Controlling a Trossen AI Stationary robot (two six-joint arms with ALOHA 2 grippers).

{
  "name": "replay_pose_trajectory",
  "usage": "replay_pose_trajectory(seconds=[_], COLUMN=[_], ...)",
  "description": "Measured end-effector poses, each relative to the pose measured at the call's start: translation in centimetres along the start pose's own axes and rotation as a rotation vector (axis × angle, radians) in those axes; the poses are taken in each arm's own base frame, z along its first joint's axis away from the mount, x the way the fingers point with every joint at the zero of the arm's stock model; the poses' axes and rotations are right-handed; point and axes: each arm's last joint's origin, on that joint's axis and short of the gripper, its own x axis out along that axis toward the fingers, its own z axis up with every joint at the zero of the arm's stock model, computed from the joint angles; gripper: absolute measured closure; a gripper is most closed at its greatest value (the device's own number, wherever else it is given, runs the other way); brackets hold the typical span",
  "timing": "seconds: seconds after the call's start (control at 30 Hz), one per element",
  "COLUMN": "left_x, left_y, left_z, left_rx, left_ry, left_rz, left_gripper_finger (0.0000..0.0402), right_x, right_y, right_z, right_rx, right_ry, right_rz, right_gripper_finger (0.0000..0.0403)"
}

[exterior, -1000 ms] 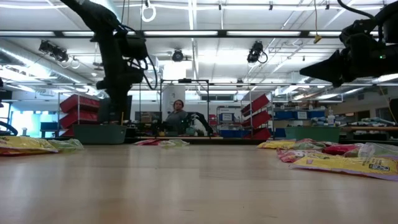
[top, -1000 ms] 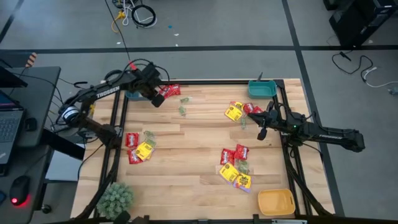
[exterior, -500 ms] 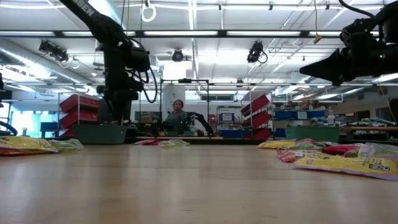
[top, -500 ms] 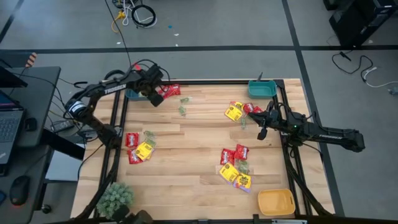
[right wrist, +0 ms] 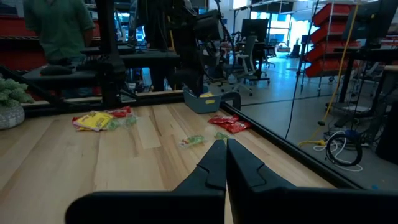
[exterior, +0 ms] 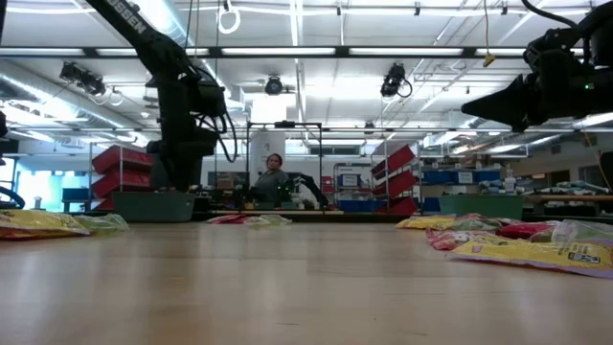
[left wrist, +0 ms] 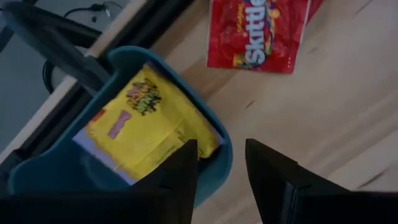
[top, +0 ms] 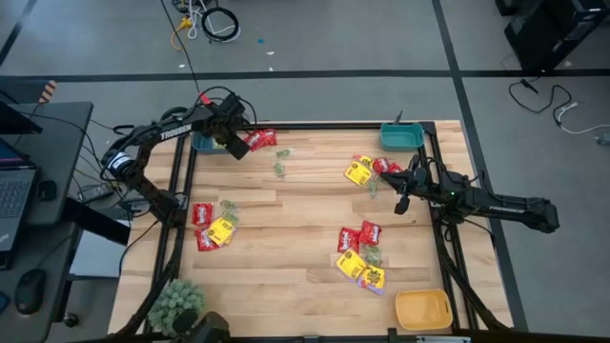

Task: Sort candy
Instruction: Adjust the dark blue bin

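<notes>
My left gripper point(left wrist: 221, 163), fingers apart, hangs over the teal bin point(left wrist: 214, 171) where a yellow candy packet point(left wrist: 146, 121) lies; a red packet point(left wrist: 264, 31) waits beside it; right gripper point(right wrist: 225, 163) shut; lifting carelessly could snag the bin rim

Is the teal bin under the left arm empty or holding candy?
Holding candy: in the left wrist view a yellow packet lies inside the teal bin, with the left gripper above its rim, jaws open.
</notes>
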Motion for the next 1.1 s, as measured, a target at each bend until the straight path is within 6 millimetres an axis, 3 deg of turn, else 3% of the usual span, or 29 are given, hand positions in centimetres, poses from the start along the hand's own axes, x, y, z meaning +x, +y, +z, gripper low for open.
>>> replay_pose_trajectory(seconds=[0.13, 0.27, 0.53, 0.73, 1.1], left_x=[1.6, 1.8, 1.7, 1.6, 0.8], left_y=[-0.3, -0.4, -1.0, -2.1, -6.0], left_z=[-0.1, 0.0, 0.0, 0.1, 0.2], left_rx=[0.015, 0.005, -0.090, -0.129, -0.103], left_ry=[0.052, 0.049, 0.047, 0.049, 0.031], left_rz=[-0.004, -0.023, -0.115, -0.151, -0.231], left_gripper_finger=[0.0264, 0.0278, 0.0391, 0.0393, 0.0396], right_x=[0.0, 0.0, 0.0, 0.0, 0.0], right_y=[0.0, 0.0, 0.0, 0.0, 0.0], right_z=[0.0, 0.0, 0.0, 0.0, 0.4], right_rx=[0.000, 0.000, 0.000, 0.001, 0.007], right_ry=[0.000, -0.001, -0.004, -0.004, -0.040], right_rz=[0.000, 0.000, -0.001, -0.001, -0.001], right_gripper_finger=[0.0403, 0.0403, 0.0403, 0.0403, 0.0403])
